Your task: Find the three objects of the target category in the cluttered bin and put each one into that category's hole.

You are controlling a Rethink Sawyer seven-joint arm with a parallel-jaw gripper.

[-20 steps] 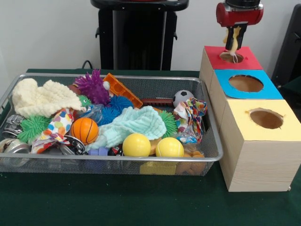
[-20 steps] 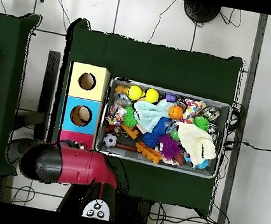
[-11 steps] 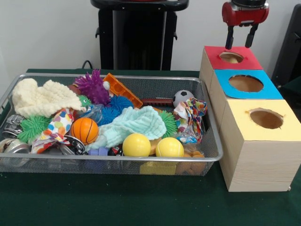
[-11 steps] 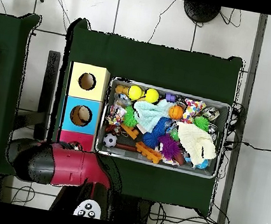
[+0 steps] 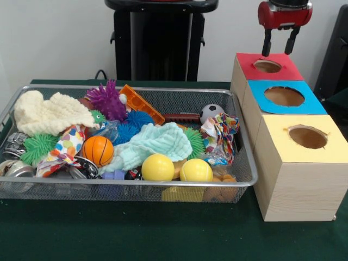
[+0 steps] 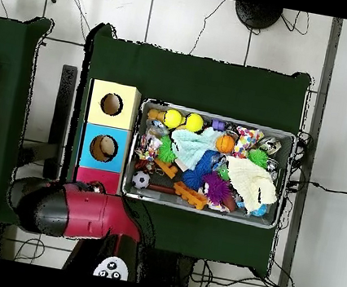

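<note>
Where it pinched a pale object a second ago, the claw [image 5: 280, 48] now hangs open and empty above the red box [image 5: 267, 67].

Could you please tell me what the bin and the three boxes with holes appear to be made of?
The bin looks like silver metal wire mesh: the toys show through its fine grid walls. The boxes look like pale, unfinished wood with visible grain, each topped by a matte coloured sheet, perhaps paper or card.

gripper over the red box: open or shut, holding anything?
Open and empty. In the front view the gripper hangs above the red box, its two fingers apart with bare wall showing between them.
</note>
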